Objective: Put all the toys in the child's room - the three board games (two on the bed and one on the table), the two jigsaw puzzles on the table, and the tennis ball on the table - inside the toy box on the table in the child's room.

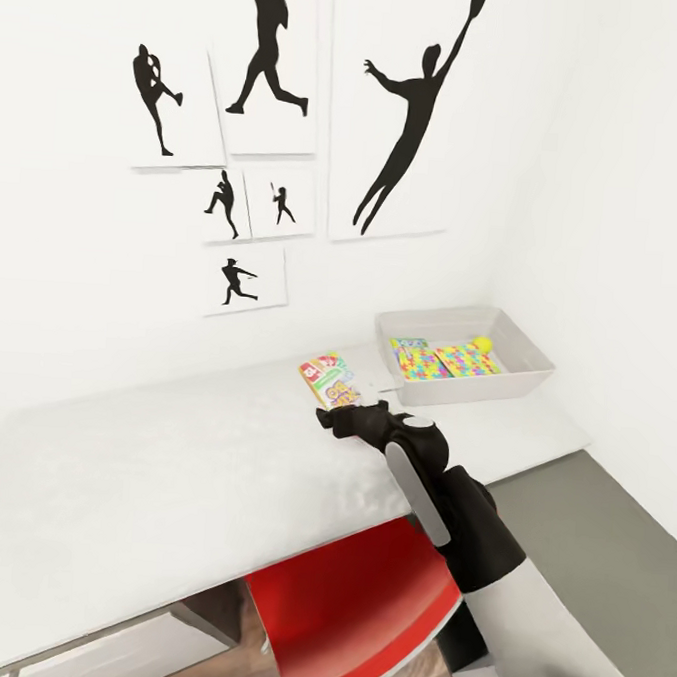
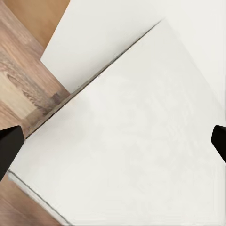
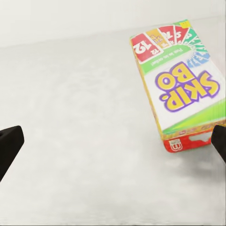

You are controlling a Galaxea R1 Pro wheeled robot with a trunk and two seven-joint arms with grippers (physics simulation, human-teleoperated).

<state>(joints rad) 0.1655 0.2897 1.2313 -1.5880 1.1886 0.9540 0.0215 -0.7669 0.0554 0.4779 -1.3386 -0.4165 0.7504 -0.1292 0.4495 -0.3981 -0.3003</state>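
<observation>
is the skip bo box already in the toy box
No, the SKIP BO box lies flat on the table, beside the toy box.

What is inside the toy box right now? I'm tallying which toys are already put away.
Inside the toy box lie two jigsaw puzzles side by side and the tennis ball behind them. Anything beneath the puzzles is hidden.
</observation>
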